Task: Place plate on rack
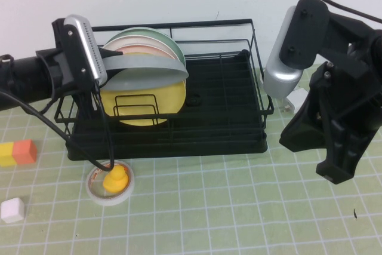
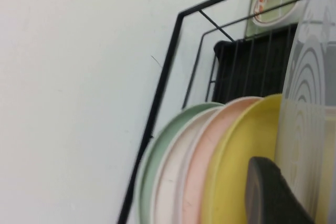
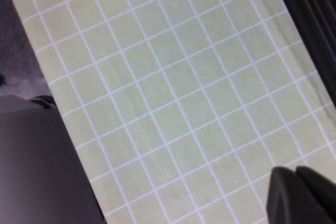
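Nearest the high camera, a white cube [image 1: 12, 209] and a small dish holding a yellow duck [image 1: 111, 180] sit on the green gridded worktop [image 1: 239, 207], below and in front of the left end effector [image 1: 106, 58]. That end effector reaches in at the rack's [image 1: 227, 141] left end and is clamped on the rim of the grey plate [image 1: 149, 71], which is held almost upright just ahead of its fingers, directly in front of the yellow plate [image 1: 143, 103] and the pink, cream and green plates stacked behind that. From the left wrist view the grey plate [image 2: 310, 103] appears close beside the yellow plate [image 2: 236, 161]. The step seems to be seating the plate between dividers: lower it straight, keep it parallel to its neighbours, and release only once its edge rests in the tray. The right end effector [image 3: 302, 195] hangs over bare worktop beside the rack's right end, its fingers pressed together and holding nothing.
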Robot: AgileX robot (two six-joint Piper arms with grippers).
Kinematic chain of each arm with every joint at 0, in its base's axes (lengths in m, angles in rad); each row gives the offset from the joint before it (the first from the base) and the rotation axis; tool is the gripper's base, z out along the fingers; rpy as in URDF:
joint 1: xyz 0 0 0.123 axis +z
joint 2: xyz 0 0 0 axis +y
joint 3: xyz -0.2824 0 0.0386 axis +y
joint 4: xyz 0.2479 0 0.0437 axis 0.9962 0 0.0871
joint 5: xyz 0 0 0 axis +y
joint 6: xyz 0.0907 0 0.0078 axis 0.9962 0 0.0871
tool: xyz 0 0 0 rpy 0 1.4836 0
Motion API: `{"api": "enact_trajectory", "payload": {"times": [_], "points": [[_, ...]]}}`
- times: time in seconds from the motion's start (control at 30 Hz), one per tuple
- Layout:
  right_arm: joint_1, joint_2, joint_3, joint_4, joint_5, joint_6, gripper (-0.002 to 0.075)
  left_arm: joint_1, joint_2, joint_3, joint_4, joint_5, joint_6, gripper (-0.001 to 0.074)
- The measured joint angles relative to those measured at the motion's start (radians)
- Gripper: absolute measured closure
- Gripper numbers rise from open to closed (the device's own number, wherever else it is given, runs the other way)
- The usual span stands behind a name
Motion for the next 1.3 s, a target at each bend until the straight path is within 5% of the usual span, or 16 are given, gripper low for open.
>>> {"api": "enact_trajectory", "payload": {"times": [0.57, 0.8, 0.9, 1.17, 1.3], "points": [[0.000, 0.000, 0.000, -0.002, -0.002, 0.007, 0.0721, 0.000, 0.117, 0.000, -0.002, -0.066, 0.006, 0.0595], [0.000, 0.000, 0.000, -0.002, 0.000, 0.009, 0.0721, 0.000, 0.124, -0.002, -0.009, -0.030, -0.059, 0.0295], [0.000, 0.000, 0.000, -0.002, 0.000, 0.016, 0.0721, 0.000, 0.117, -0.004, -0.009, -0.015, -0.076, 0.0254], [0.000, 0.000, 0.000, -0.018, 0.004, 0.036, 0.0721, 0.000, -0.020, -0.004, -0.009, -0.032, -0.141, 0.0380], [0.000, -0.005, 0.000, -0.098, 0.041, 0.070, 0.0721, 0.000, -0.132, -0.004, -0.009, -0.152, -0.337, 0.0538]]}}
